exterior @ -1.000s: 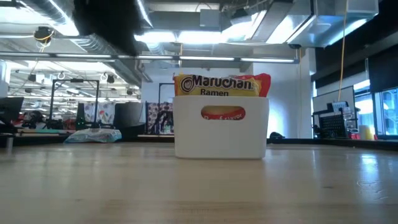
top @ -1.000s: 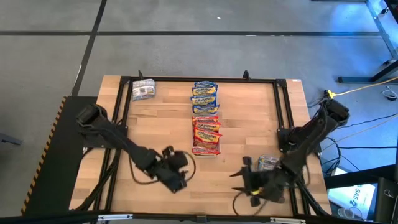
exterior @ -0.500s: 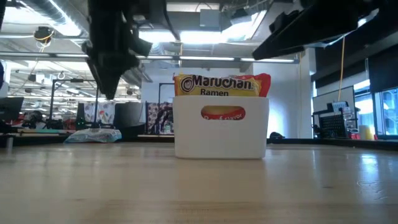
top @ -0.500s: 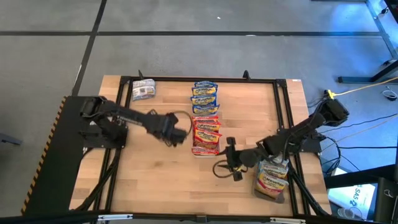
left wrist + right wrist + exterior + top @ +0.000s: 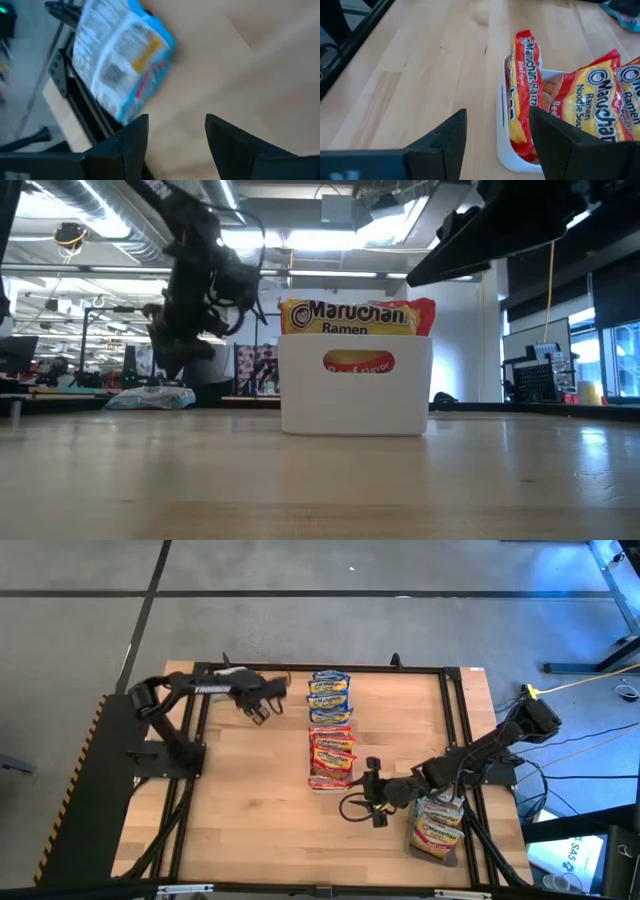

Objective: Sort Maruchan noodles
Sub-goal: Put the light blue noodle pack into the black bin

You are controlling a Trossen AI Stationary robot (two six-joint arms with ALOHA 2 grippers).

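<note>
- Wooden table (image 5: 250, 800) carries a white tray (image 5: 331, 783) at its middle, filled with red-orange noodle packets (image 5: 331, 752).
- Blue-yellow packets (image 5: 328, 695) lie in a row just behind the tray.
- Left gripper (image 5: 262, 705) hangs with fingers apart, holding nothing, near one silver-grey packet (image 5: 117, 57) at the far left corner.
- Right gripper (image 5: 371, 795) hovers beside the tray, fingers spread and empty.
- A grey bin of noodle packets stands at the table's right edge.

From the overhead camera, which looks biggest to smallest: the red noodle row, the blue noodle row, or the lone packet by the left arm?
1. Red noodle row
2. Blue noodle row
3. Lone packet, partly under the left arm, so its full size is unsure.
</note>
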